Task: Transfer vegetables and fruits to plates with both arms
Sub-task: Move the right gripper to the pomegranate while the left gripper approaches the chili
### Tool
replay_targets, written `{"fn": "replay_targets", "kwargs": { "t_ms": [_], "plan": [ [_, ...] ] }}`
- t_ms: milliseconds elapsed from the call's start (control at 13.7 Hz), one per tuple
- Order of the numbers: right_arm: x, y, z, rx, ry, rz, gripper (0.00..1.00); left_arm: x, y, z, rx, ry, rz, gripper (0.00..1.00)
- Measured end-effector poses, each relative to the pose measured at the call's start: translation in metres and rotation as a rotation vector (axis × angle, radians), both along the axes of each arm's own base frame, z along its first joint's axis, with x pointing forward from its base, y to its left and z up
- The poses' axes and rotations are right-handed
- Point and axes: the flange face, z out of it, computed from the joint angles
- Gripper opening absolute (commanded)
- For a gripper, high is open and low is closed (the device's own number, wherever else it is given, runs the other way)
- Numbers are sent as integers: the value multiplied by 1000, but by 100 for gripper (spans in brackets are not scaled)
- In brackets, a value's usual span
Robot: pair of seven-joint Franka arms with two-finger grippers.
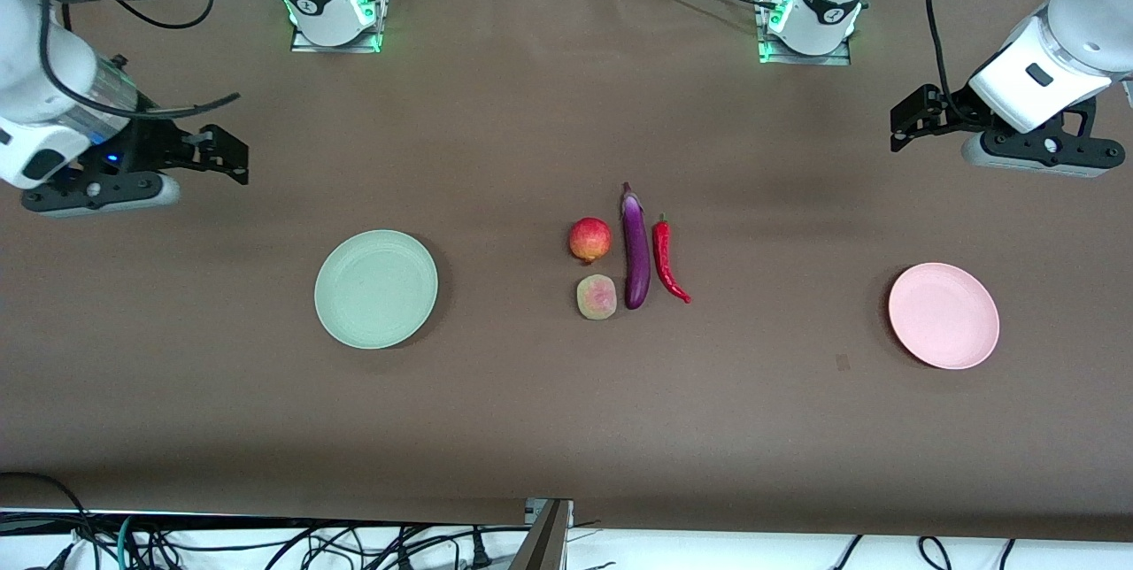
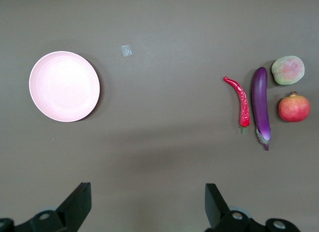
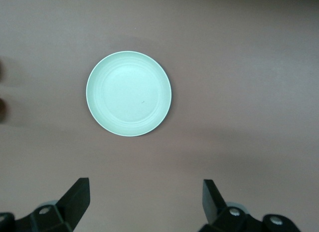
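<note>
In the middle of the table lie a purple eggplant and, beside it toward the left arm's end, a red chili pepper. A red-orange round fruit and a yellow-green fruit with a pink centre lie on the eggplant's side toward the right arm's end. Both plates are bare: the mint green plate and the pink plate. My left gripper hangs open over bare table near the pink plate. My right gripper hangs open near the mint plate.
A small pale scrap lies on the brown table between the pink plate and the produce. The two arm bases stand along the table's edge farthest from the front camera. Cables trail below the nearest edge.
</note>
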Motion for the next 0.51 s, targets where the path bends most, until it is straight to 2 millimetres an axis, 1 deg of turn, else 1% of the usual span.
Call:
{"fn": "replay_targets", "kwargs": {
  "t_ms": [73,146,292,365,438,511],
  "plan": [
    [3,0,-8,-2,16,0,100,0,0,0,0,2,0,100],
    [8,1,-27,-6,50,0,100,0,0,0,0,3,0,100],
    [23,6,-80,-3,130,2,100,0,0,0,0,4,0,100],
    [28,16,-101,11,155,10,100,0,0,-1,0,6,-1,100],
    [33,33,-117,24,165,25,100,0,-1,-4,1,17,-2,100],
    [37,54,-127,34,157,30,100,1,-2,-11,3,46,-5,100]
  ]
}}
